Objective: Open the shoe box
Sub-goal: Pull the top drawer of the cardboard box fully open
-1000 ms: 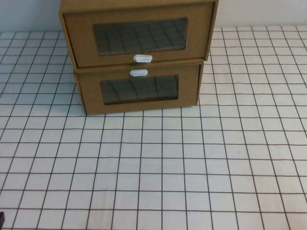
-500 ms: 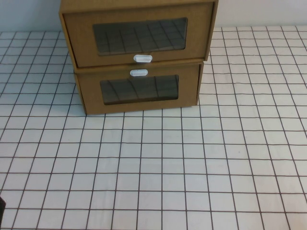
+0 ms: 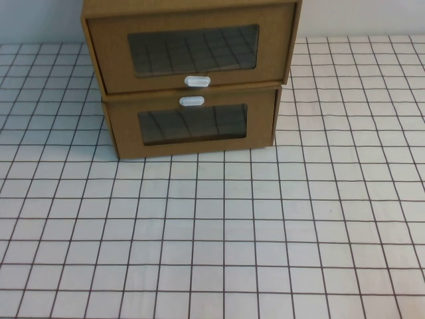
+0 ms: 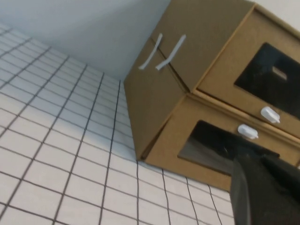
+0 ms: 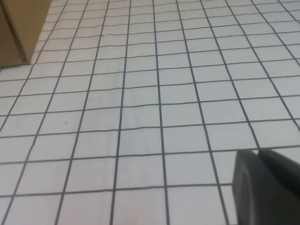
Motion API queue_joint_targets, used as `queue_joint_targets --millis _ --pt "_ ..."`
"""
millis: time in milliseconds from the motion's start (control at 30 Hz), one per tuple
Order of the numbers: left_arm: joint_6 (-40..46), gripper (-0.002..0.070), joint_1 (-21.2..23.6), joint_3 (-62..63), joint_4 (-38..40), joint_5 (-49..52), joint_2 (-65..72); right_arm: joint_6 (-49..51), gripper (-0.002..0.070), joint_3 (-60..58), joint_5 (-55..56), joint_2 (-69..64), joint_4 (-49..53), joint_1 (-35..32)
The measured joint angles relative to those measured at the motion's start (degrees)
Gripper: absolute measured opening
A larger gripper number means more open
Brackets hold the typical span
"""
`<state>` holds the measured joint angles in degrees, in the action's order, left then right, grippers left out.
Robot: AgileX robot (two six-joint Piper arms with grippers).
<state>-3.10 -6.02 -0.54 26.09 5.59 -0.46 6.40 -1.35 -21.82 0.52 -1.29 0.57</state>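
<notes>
From here the light reads bright, soft and even, with hardly a shadow beneath the shoe box point(image 3: 189, 80) at 12 o'clock. Its dark windows point(image 3: 192, 50) mirror the gridded tabletop point(image 3: 265, 232). On the wrist feeds, the left gripper point(image 4: 265, 192) and right gripper point(image 5: 267, 187) are dark, unfocused blurs.

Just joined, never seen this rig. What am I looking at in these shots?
Two-armed table robot; each arm ends in a pincer. The wide shot is from a raised camera looking down at the gridded table; no arm shows there. The other two are wrist cameras: the left pincer is the dark shape facing the boxes, the right pincer, shut, is over bare grid. Two cardboard shoe boxes stand stacked, upper box on lower box, both closed, each with a white handle. Nothing visibly held.
</notes>
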Motion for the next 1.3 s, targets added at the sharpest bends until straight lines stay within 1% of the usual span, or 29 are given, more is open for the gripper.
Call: queue_joint_targets --millis 100,267,533,800,1067,1300 --pt "0.4 -0.0002 0.0 5.8 0.0 7.4 4.2 0.0 -0.0013 0.0 0.0 0.0 0.0 0.0" --pt "4.7 -0.0002 0.0 19.1 -1.5 18.6 18.1 0.0 -0.0013 0.0 0.0 0.0 0.0 0.0" --pt "19.5 -0.0002 0.0 44.4 -1.1 31.0 43.2 0.0 -0.0013 0.0 0.0 0.0 0.0 0.0" --pt "31.3 -0.0002 0.0 70.5 4.3 37.8 65.8 0.0 -0.0013 0.0 0.0 0.0 0.0 0.0" --pt "35.0 -0.0002 -0.6 92.9 4.9 40.2 84.5 0.0 -0.0013 0.0 0.0 0.0 0.0 0.0" --pt "35.6 -0.0002 -4.4 109.6 5.3 42.2 98.4 0.0 -0.0013 0.0 0.0 0.0 0.0 0.0"
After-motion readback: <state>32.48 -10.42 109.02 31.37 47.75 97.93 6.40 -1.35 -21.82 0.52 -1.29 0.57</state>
